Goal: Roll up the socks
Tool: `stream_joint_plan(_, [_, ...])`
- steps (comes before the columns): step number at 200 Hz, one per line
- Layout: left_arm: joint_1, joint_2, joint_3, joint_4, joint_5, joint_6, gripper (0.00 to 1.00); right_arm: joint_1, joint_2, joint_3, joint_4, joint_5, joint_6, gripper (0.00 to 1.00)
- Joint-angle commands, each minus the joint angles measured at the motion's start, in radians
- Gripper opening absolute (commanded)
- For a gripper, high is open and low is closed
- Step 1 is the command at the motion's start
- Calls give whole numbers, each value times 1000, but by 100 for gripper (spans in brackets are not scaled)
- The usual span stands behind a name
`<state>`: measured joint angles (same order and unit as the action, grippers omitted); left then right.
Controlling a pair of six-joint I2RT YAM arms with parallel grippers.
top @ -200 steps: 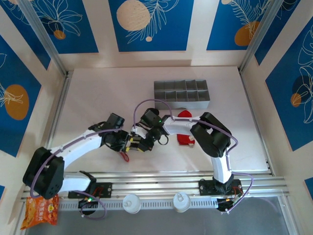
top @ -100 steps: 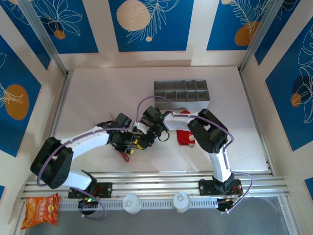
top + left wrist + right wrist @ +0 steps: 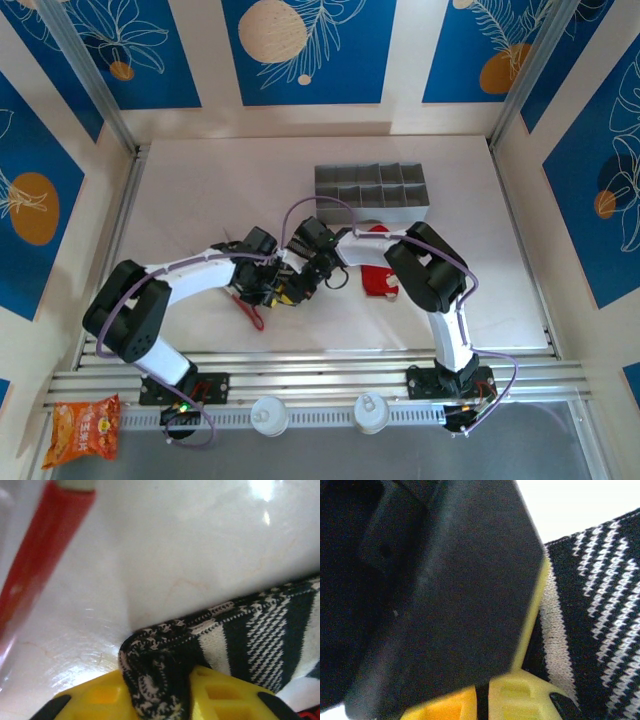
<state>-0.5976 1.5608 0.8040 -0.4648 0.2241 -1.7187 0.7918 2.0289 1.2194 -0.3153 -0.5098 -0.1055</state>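
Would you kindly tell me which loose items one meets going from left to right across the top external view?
orange snack bag → red-handled tongs → red sock

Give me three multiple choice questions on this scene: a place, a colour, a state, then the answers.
1. Where is the grey divided tray? A) by the arm bases B) farther back than the arms C) at the table's left edge
2. What colour is the sock in the left wrist view? A) black with white stripes B) plain blue C) green
3. How is the left gripper? A) wide open B) shut on nothing C) shut on a fold of the sock
Answers: 1 B, the top view puts it past both arms; 2 A, the knit shows those stripes; 3 C, fabric is bunched between its fingers.
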Motion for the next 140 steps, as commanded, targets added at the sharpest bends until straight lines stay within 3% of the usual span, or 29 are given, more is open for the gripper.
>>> stream_joint_plan(1, [4, 7, -45, -96, -38, 0, 6, 18, -74, -70, 58, 85, -54, 15])
stream_joint_plan(7, [7, -2, -63, -89, -36, -13, 0, 26, -99, -100, 91, 116, -72, 21])
stream_joint_plan(20, [13, -13, -96, -63, -21, -40, 0, 45, -164, -176, 181, 197, -119, 35])
stream_joint_plan(35, [30, -10, -108, -47, 4, -48, 0, 68, -235, -256, 266, 303, -176, 43])
stream_joint_plan(77, [73, 12, -41, -124, 19, 5, 0, 173, -341, -366, 375, 588, -385, 47])
stream_joint_plan(140, [103, 82, 26, -203, 56, 73, 0, 315, -263, -362, 515, 889, -601, 50])
